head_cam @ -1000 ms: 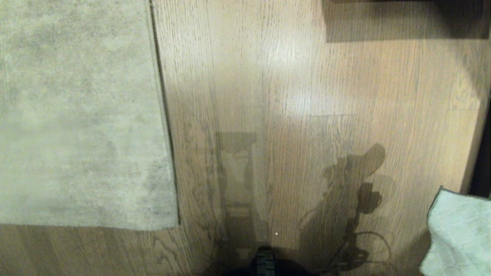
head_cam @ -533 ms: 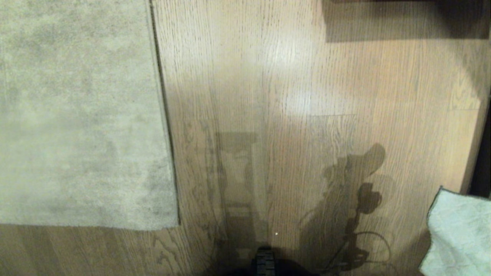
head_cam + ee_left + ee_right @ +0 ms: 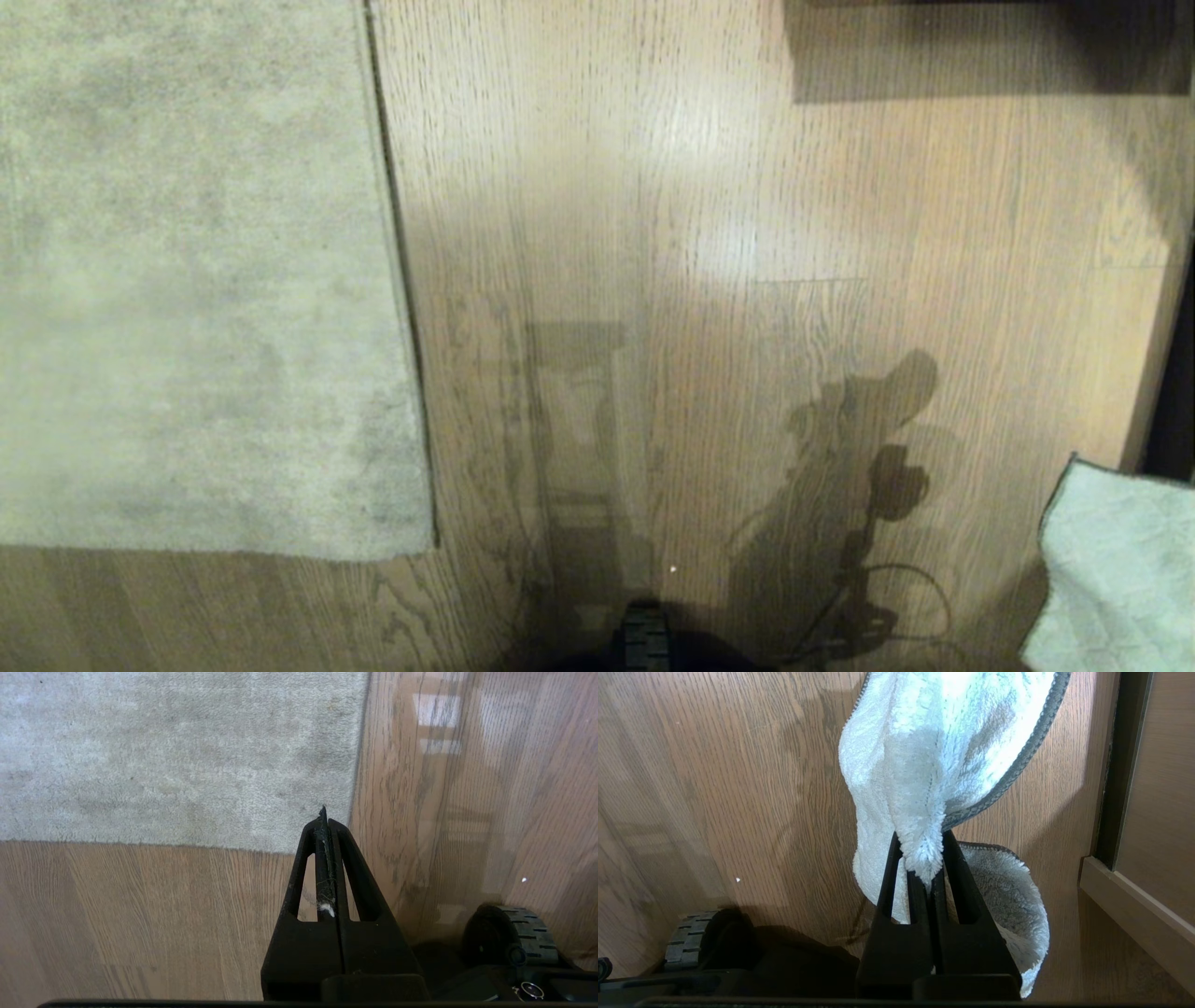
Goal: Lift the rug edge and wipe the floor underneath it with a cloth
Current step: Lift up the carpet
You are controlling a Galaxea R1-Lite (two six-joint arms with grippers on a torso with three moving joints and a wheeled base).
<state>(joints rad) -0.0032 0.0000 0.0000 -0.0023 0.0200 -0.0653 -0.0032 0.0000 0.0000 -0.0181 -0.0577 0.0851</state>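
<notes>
**Wood floor with a rug lying flat at one corner**

The floor (image 3: 709, 187) is light brown wood-grain plank with a soft sheen, a pale glare patch sitting near the middle of the head view. A mottled grey-beige rug (image 3: 187, 280) lies flat on it at the robot's left, its straight rug edge (image 3: 397, 280) running away from the robot and meeting a near border at a square corner (image 3: 425, 546). Bare boards show on both sides of that corner. Shadows fall across the planks in front of the robot's base.
</notes>
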